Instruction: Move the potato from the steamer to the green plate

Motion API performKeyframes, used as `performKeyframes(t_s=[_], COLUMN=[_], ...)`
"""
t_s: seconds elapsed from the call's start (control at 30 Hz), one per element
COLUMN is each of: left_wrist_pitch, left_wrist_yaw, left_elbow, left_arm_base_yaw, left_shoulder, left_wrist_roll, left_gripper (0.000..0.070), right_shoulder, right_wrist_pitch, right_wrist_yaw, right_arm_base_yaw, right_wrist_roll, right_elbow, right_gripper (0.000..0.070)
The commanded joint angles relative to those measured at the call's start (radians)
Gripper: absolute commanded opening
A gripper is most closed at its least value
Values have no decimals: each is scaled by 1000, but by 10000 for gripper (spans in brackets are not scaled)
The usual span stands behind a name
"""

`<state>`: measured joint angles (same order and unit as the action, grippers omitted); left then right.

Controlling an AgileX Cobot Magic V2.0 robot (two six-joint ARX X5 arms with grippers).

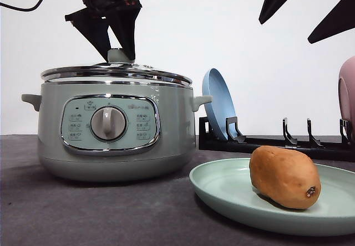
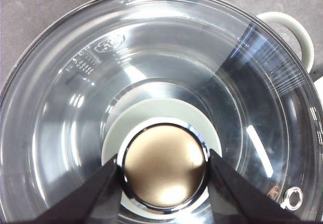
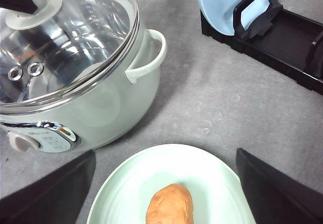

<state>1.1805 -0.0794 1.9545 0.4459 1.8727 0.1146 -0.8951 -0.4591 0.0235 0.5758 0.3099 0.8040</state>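
Two black grippers work above a dark grey, felt-like tabletop (image 1: 83, 213) set against a plain white wall (image 1: 249, 46). At left, the left gripper (image 1: 115, 51) reaches down onto the green knob (image 1: 117, 55) of the glass lid (image 1: 116, 71), one finger (image 2: 83, 196) pressed to each side of the knob, closed around it, while the lid sits on the sage-green steamer (image 1: 113, 121). Behind the pot to its right, a blue plate (image 1: 220, 103) stands upright in a black dish rack (image 1: 277, 141). Nearer the camera, the potato (image 1: 284, 177) lies on the green plate (image 1: 233, 193), on the tabletop just beside the steamer. High at right, the right gripper (image 1: 310, 10) hangs with its fingers spread wide, holding nothing. A pink dish (image 1: 348, 93) edges in at far right.
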Motion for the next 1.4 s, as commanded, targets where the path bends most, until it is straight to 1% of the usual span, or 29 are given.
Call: performKeyframes(t_s=[0.0, 0.33, 0.53, 0.57, 0.6, 0.63, 0.73, 0.77, 0.8, 0.83, 1.17, 1.37], left_wrist_pitch=[-26, -20, 21, 25, 27, 28, 28, 28, 28, 27, 32, 81], left_wrist_yaw=[5, 5, 5, 5, 5, 5, 5, 4, 4, 4, 4, -15], left_elbow=[27, 27, 27, 27, 27, 27, 27, 27, 28, 29, 88, 120], left_arm_base_yaw=[6, 12, 13, 13, 13, 13, 13, 13, 13, 13, 13, 13], left_shoulder=[17, 39, 40, 40, 40, 40, 39, 37, 35, 33, -49, -136], left_wrist_roll=[13, 12, 4, 4, 1, -2, -3, -3, -3, -3, -11, -11], left_gripper=[1, 1, 7, 27, 73, 137, 379, 438, 470, 489, 486, 468], right_shoulder=[-3, -3, -3, -3, -3, -3, -3, -3, -3, -3, -3, -3], right_wrist_pitch=[8, 8, 8, 8, 8, 8, 8, 8, 7, 7, -7, -22], right_wrist_yaw=[4, 4, 3, 3, 3, 3, 3, 3, 2, 2, -9, -54], right_arm_base_yaw=[6, 6, 6, 6, 6, 6, 6, 6, 6, 6, 6, 6], right_wrist_roll=[-15, -15, -14, -14, -15, -15, -15, -15, -15, -15, -16, -23], right_elbow=[17, 17, 17, 17, 17, 17, 17, 17, 17, 17, 17, 17], right_gripper=[561, 561, 561, 561, 561, 561, 561, 561, 561, 561, 561, 561])
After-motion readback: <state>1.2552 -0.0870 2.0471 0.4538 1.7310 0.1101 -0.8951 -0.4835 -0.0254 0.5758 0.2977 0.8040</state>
